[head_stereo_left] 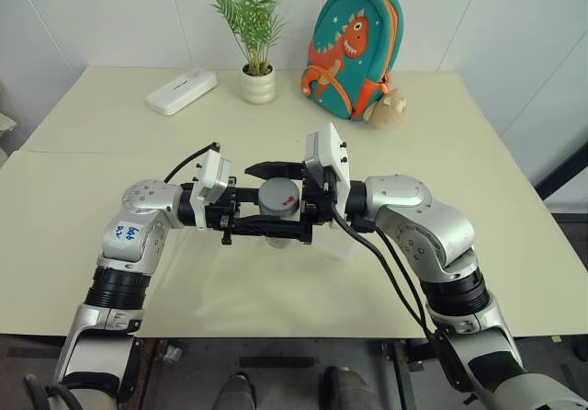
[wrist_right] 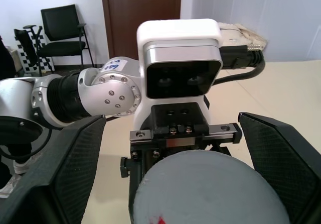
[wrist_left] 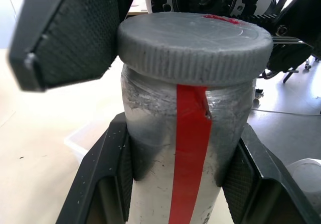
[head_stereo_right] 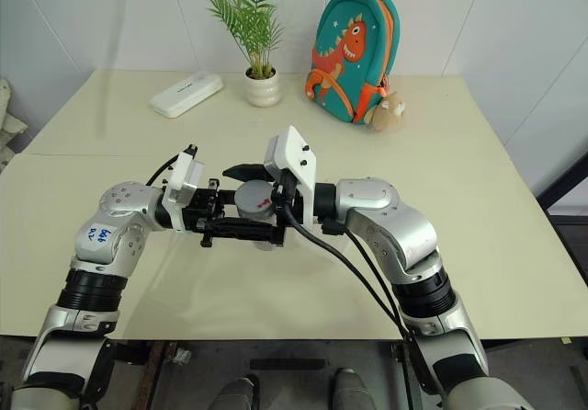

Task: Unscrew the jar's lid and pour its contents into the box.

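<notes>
The left gripper (wrist_left: 175, 169) was clamped on the clear-silvery cylindrical jar (wrist_left: 183, 158) with red label stripe; no writing was readable. The right gripper (wrist_right: 173, 169) stood wide open around the grey ribbed lid (wrist_left: 195, 43), holding nothing.

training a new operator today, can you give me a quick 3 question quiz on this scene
1. Multiple choice: what grips the jar by its body? A) the left gripper B) the right gripper C) a person's hand
2. True or false: the lid is already off the jar.
3. Fill in: the right gripper's fingers stand ___ on either side of the lid.

Key
1. A: the left gripper's fingers press both sides of the jar, held above the table.
2. False: the grey lid sits on the jar's top.
3. Open: there is a gap between each finger and the lid's edge.
</notes>
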